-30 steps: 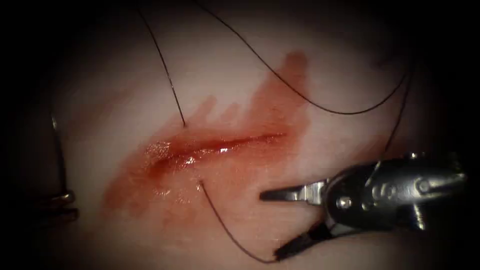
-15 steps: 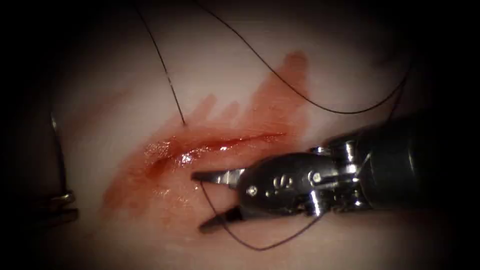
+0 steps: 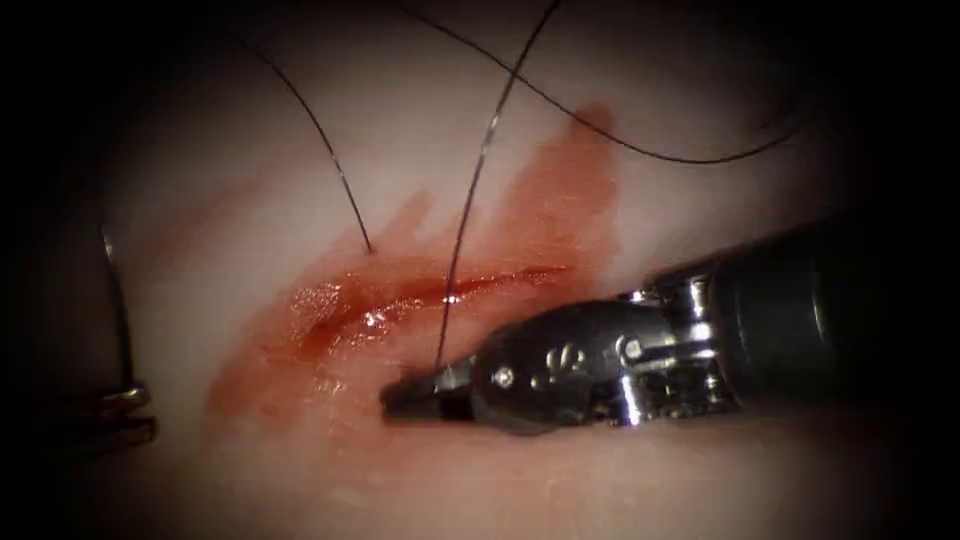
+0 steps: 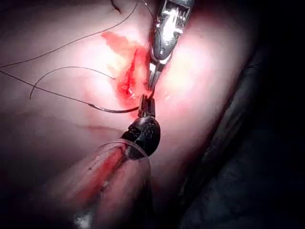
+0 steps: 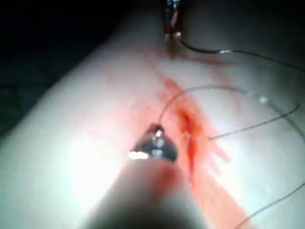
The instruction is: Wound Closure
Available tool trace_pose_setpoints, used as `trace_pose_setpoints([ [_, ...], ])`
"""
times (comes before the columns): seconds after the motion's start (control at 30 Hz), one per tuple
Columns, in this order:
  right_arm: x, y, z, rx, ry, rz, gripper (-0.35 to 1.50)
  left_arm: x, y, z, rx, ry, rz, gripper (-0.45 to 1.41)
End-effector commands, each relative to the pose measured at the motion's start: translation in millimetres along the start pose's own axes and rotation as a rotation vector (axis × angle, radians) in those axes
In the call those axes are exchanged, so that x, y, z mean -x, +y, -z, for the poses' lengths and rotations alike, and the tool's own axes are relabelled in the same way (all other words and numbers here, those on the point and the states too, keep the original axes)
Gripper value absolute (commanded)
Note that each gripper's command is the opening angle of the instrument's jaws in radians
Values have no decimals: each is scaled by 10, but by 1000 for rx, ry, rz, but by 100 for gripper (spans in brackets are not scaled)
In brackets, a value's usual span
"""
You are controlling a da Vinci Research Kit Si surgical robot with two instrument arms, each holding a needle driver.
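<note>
Where the thread (image 3: 480, 170) comes out of the tissue (image 3: 250, 150) just below the cut (image 3: 430, 290), the right arm's hand (image 3: 420, 392) is now pressed together, pinching that strand close to its exit point. A second ago this hand was spread wide and stood well off toward the endoscope view's right. Half a second ago it had come in, open, with one finger on each side of the strand. The slack loop that lay below the cut has gone. In its place we see the thread rising from the closed hand, crossing over the cut and the red fluid (image 3: 560, 190), and running up out of the picture. A second strand enters the tissue on the far side of the cut and its upper part has swung to the left.

The needle (image 4: 114, 110) is out of the tissue, well to the left of the cut. The left arm's hand (image 4: 147, 106) is closed on it near one end of its curve, and thread trails from the other end. This hand has stayed where it was.

We judge that the stitch's bite is already through both edges, and that the right arm now has hold of the thread.
</note>
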Motion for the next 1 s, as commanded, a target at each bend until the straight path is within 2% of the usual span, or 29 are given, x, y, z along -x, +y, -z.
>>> trace_pose_setpoints([
  [0.03, -3, -3, -6, -5, -1, -1, -35, 3, 6, -7, 2, 1, 2, -45],
  [0.2, -12, -10, 4, -24, 2, -4, -35, 3, 6, -7, 2, 1, 2, -45],
  [0.67, -40, -58, 53, -167, 14, 21, -35, 3, 6, -7, 2, 1, 2, -45],
  [0.83, -47, -65, 59, -188, 12, 24, -35, 3, 6, -7, 2, 1, 2, -45],
  [1.0, -50, -77, 62, -277, 1, 51, -35, 3, 6, -7, 3, -2, 2, -45],
])
